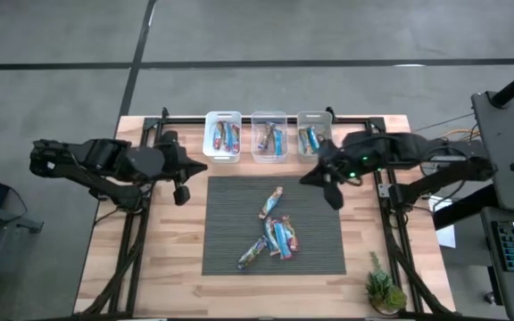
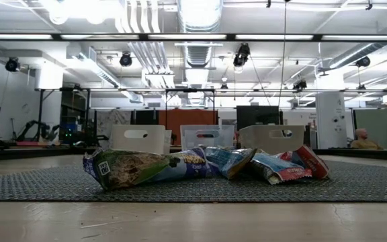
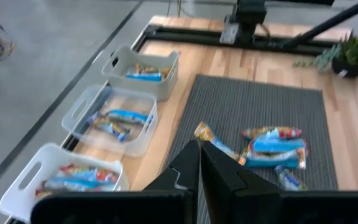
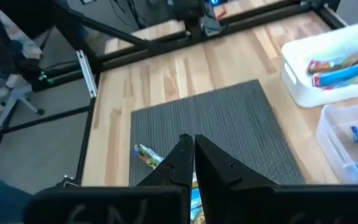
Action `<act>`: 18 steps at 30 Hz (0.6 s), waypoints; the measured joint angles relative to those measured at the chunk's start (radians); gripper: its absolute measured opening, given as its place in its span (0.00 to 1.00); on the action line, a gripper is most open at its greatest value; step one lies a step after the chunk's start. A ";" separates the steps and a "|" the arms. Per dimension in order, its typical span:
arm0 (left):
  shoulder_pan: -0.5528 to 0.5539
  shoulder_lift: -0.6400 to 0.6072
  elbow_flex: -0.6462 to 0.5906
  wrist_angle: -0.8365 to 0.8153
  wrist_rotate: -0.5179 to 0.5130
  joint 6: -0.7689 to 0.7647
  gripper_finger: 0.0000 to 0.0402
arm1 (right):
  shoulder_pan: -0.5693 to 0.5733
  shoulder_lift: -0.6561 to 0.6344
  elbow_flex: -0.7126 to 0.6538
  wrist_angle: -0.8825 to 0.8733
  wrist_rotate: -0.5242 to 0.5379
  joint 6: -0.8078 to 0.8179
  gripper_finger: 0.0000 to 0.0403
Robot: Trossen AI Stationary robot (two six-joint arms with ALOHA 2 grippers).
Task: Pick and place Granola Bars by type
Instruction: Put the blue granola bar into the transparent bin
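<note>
Several granola bars in blue, red and brown wrappers lie loose on the dark ribbed mat, one of them apart toward the far edge. More bars lie in three small bins at the far edge: white, clear and pale. My left gripper hangs shut and empty above the mat's far left corner. My right gripper hangs shut and empty above its far right corner. Each wrist view shows its own fingers closed together above the mat.
A small potted plant stands at the near right corner of the wooden table. Black frame rails run along the far edge and both sides. Bare wood lies left and right of the mat.
</note>
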 joint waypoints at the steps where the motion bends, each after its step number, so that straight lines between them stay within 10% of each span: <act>1: 0.000 0.001 0.000 0.015 0.000 0.003 0.00 | 0.005 -0.013 0.000 -0.002 0.001 -0.005 0.02; 18: 0.000 0.029 0.000 0.187 0.020 0.004 0.00 | 0.052 -0.211 -0.116 -0.060 0.112 0.009 0.02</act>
